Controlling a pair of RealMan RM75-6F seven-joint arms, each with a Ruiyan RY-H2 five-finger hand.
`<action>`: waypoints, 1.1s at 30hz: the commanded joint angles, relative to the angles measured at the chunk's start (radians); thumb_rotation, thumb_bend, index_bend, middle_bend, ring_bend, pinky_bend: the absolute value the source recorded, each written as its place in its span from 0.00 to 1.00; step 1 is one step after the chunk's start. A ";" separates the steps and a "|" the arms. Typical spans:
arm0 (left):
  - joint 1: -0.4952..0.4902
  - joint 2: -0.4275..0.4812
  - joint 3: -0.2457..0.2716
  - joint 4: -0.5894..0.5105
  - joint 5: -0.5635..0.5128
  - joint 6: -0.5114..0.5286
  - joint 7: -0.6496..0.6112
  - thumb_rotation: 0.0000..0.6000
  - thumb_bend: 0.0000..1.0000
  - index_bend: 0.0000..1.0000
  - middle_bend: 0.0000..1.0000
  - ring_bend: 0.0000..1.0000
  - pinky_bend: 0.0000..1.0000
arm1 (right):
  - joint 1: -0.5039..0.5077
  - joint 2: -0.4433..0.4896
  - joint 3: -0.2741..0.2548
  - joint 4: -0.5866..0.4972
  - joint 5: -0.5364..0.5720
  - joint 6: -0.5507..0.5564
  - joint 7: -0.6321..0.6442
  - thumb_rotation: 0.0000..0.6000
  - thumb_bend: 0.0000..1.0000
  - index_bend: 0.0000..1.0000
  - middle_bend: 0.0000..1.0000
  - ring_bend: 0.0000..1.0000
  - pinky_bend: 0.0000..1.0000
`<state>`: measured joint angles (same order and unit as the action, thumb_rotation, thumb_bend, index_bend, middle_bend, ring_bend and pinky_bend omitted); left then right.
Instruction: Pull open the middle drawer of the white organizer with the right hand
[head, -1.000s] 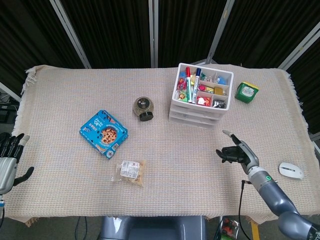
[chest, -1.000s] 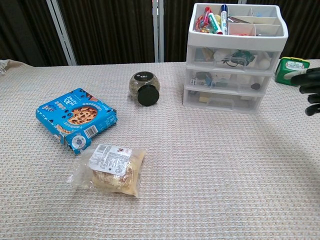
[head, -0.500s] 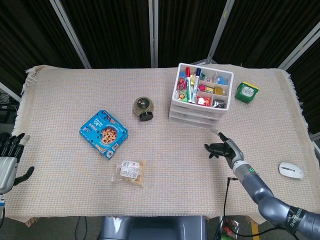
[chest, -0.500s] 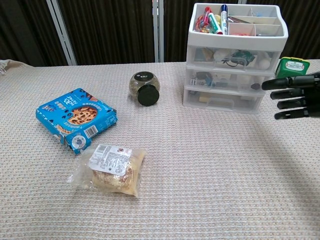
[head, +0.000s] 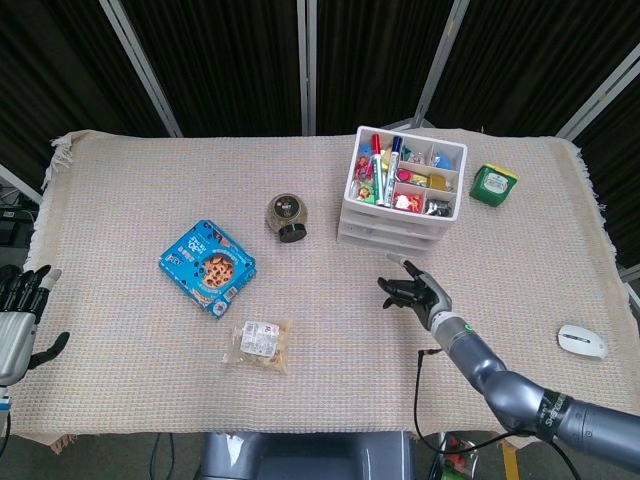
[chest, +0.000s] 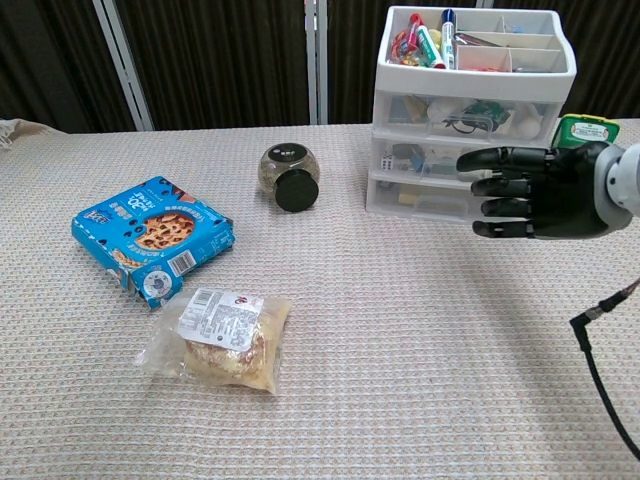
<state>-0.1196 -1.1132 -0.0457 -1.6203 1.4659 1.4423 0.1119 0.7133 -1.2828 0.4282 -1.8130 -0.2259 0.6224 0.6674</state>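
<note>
Your table wears one woven cloth (head: 330, 320), and toward its back right stands one white organizer (chest: 470, 110) with three stacked drawers under an open tray of pens and bits; its middle drawer (chest: 452, 158) looks pushed in. In front of it your right hand (chest: 535, 192) hovers above the cloth, holding nothing, fingers stretched out and apart toward the left, while your left hand (head: 18, 322) sits at the near left edge, fingers apart and empty. Smaller things: one blue cookie box (head: 208, 266), one clear snack bag (head: 260, 343), one round jar (head: 288, 216) on its side, one green box (head: 494, 184), one white mouse (head: 581, 342).
</note>
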 joint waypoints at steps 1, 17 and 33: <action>0.000 0.001 0.001 0.001 0.001 0.000 -0.002 1.00 0.32 0.00 0.00 0.00 0.00 | -0.009 -0.028 0.039 0.031 0.033 -0.037 0.052 1.00 0.30 0.17 0.84 0.86 0.60; 0.000 0.001 0.002 0.002 0.001 0.001 -0.005 1.00 0.32 0.00 0.00 0.00 0.00 | 0.036 -0.123 0.055 0.172 0.117 -0.074 0.070 1.00 0.31 0.20 0.84 0.86 0.59; -0.002 0.003 0.003 0.005 0.003 -0.003 -0.013 1.00 0.32 0.00 0.00 0.00 0.00 | 0.079 -0.182 0.069 0.259 0.163 -0.044 0.031 1.00 0.33 0.20 0.84 0.86 0.59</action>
<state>-0.1211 -1.1102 -0.0421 -1.6155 1.4687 1.4394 0.0989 0.7896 -1.4608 0.4945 -1.5586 -0.0668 0.5702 0.7031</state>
